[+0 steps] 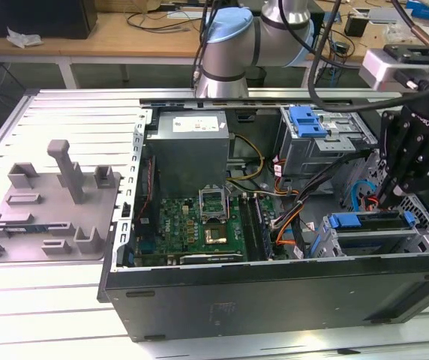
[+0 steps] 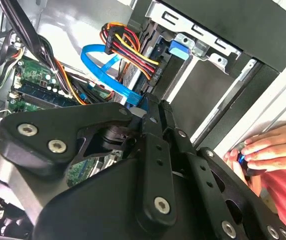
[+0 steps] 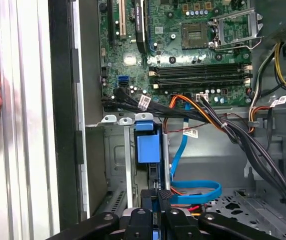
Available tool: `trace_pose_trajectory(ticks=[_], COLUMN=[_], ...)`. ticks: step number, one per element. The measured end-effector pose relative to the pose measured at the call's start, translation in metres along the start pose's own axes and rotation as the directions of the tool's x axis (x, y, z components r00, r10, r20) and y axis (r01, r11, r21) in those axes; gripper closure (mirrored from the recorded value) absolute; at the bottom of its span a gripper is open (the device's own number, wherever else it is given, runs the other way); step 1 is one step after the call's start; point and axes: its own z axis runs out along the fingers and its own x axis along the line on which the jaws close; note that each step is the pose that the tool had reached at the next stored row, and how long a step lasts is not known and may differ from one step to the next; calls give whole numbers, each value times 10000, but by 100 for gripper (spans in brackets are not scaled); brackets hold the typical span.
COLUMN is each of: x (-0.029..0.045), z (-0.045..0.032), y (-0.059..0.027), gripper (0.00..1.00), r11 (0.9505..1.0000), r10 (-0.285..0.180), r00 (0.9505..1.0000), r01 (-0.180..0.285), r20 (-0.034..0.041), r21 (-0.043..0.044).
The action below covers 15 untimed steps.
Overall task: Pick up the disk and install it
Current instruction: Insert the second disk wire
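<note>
Apparently the pincer (image 3: 163, 196) grips the blue cable's end above the disk (image 3: 148, 147) in its bay.

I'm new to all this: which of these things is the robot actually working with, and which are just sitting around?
In the job: gripper, close to the drive bay; disk in its blue frame, in that bay; blue cable; open computer case.

Just about: motherboard; grey box; grey tray beside the case; a person's hand at the case edge.
</note>
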Motion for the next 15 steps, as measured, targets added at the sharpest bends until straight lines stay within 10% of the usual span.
trace_pose_trajectory(ticks=[15], x=[60], z=[49], y=[4], gripper=[84], r11=[9998], r10=[-207], r00=[9984], r01=[205], r20=[520], r21=[42])
